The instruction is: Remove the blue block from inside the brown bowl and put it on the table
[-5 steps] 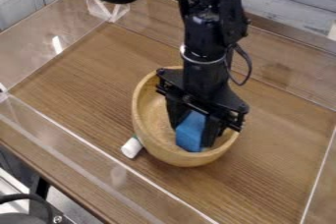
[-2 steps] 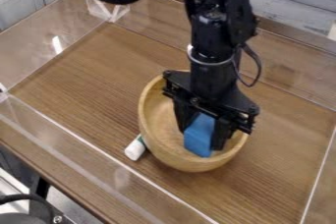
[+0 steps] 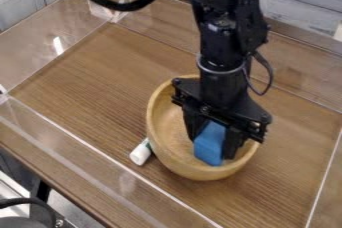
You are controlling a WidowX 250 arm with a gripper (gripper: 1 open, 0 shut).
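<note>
The brown bowl (image 3: pixel 173 152) sits on the table (image 3: pixel 94 77) toward the front right. The black gripper (image 3: pixel 214 142) reaches straight down into the bowl from above, its fingers (image 3: pixel 242 132) shut on the blue block (image 3: pixel 211 146). The block stands upright between the fingers, its lower end well below the rim inside the bowl. The arm hides the bowl's far rim.
A small white object (image 3: pixel 139 154) lies on the tabletop against the bowl's left front side. Clear plastic walls (image 3: pixel 54 132) run along the table edges. Bare tabletop lies to the left and behind the bowl.
The arm, the held block and the bowl have all shifted to the right and slightly toward the front. The block looks about as high as before relative to the bowl's rim.
</note>
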